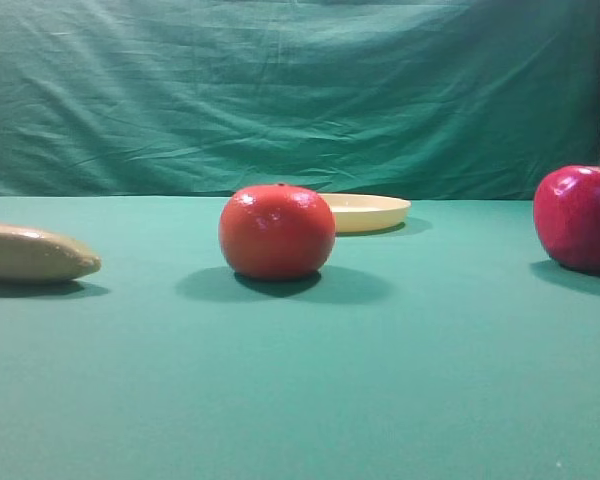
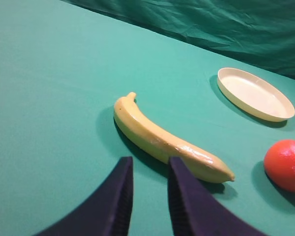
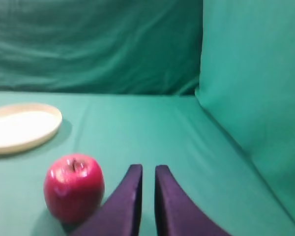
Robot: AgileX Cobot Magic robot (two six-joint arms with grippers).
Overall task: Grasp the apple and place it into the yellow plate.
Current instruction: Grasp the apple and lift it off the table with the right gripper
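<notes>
While the apple point(image 1: 579, 219) sits upright on the green cloth-covered table point(image 1: 300, 400) at the far right edge of the exterior high view, the yellow plate point(image 1: 365, 212) lies well apart from it, farther back near the middle. Seen from the right wrist, the right gripper point(image 3: 148, 177) has its two dark fingers nearly together with only a thin slit between them, gripping nothing; the apple stands just beside its left finger, stem up, with the plate beyond it to the left. An orange-red round fruit point(image 1: 277, 231) rests in front of the plate's left part, hiding some of its rim. Over on the left, the left gripper point(image 2: 150, 169) hangs above the cloth with a narrow gap between its fingers, holding nothing, its tips just short of a banana point(image 2: 167, 141) lying on the table.
</notes>
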